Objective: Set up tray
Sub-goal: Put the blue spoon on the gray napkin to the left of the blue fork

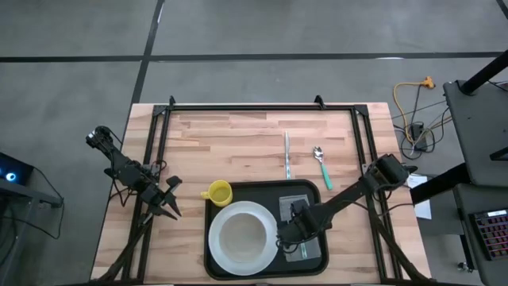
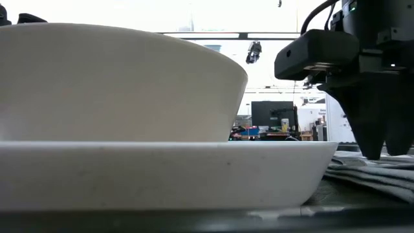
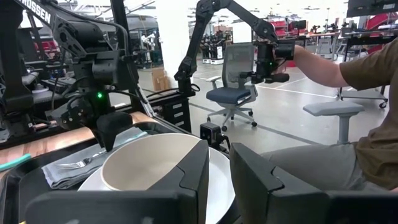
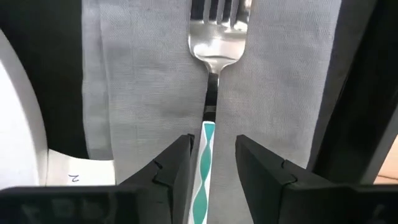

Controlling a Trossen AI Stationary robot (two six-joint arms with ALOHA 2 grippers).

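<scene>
Right end effector (image 4: 211, 165) astride fork (image 4: 214, 74) on napkin (image 4: 124, 81); tray (image 1: 213, 266).

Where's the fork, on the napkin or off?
On. The fork lies flat along the grey napkin, its handle between the right gripper fingers.

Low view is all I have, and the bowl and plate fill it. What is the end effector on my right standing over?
Observer: The right end effector is over a grey napkin that lies on the tray beside the plate.
Operator: Is anything under it?
Observer: A fork lies on the napkin, with its handle between the open fingers, which seem not to touch it.
Operator: And the other arm?
Observer: The left end effector waits to the left of the tray, near the table's left edge.
</scene>
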